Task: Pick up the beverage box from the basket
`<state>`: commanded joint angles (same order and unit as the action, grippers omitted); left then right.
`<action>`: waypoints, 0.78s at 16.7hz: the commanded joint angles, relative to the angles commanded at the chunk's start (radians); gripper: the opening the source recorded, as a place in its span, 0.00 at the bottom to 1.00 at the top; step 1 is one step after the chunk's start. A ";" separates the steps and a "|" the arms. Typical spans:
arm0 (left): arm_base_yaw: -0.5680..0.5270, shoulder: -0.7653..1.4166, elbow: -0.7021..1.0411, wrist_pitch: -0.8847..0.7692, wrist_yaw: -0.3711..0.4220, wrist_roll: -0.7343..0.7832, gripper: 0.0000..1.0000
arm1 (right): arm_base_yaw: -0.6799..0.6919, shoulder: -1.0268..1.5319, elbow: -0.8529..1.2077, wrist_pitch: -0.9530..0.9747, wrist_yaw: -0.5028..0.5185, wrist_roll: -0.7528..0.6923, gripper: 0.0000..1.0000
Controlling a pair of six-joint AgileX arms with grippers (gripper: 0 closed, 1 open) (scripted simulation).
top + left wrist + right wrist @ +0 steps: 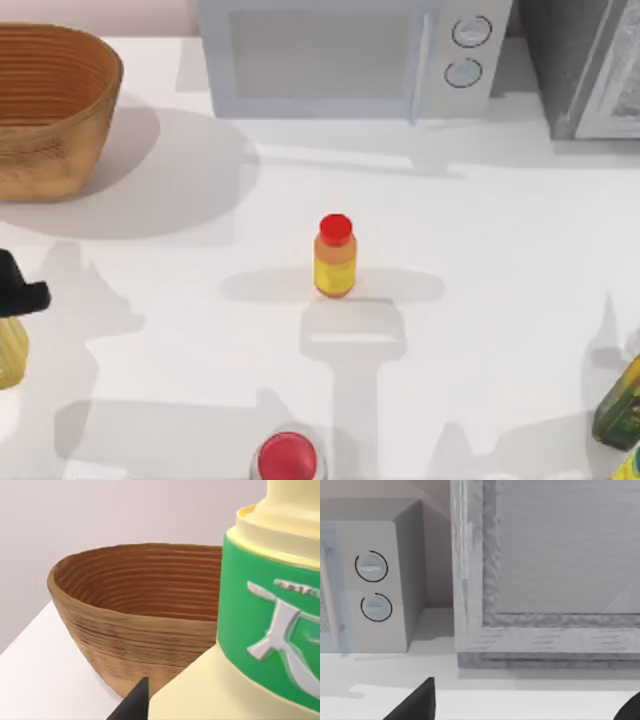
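The beverage box (260, 630), pale cream with a green band, looms close in the left wrist view. In the top view it shows as a pale yellow shape (10, 352) at the table's left edge, in front of the basket and outside it. My left gripper (18, 295) is shut on it; one black finger (132, 705) shows beside the carton. The brown woven basket (50, 110) stands at the back left, and its inside (150, 580) looks bare. My right gripper (522, 707) is open and faces the back right appliances.
A yellow-orange bottle with a red cap (334, 257) stands mid-table. Another red cap (287, 458) sits at the front edge. A dark green-and-yellow carton (620, 405) is at the front right. A microwave (340, 55) and a grey appliance (590, 65) line the back.
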<state>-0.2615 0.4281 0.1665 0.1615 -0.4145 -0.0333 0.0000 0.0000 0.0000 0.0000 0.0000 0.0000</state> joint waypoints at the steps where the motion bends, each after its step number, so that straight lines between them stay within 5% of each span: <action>1: -0.043 0.060 0.033 0.032 -0.065 -0.002 0.00 | 0.000 0.000 0.000 0.000 0.000 0.000 1.00; 13: -0.596 0.844 0.456 0.444 -0.912 -0.022 0.00 | 0.000 0.000 0.000 0.000 0.000 0.000 1.00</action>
<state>-0.8572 1.2724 0.6230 0.6057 -1.3264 -0.0557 0.0000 0.0000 0.0000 0.0000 0.0000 0.0000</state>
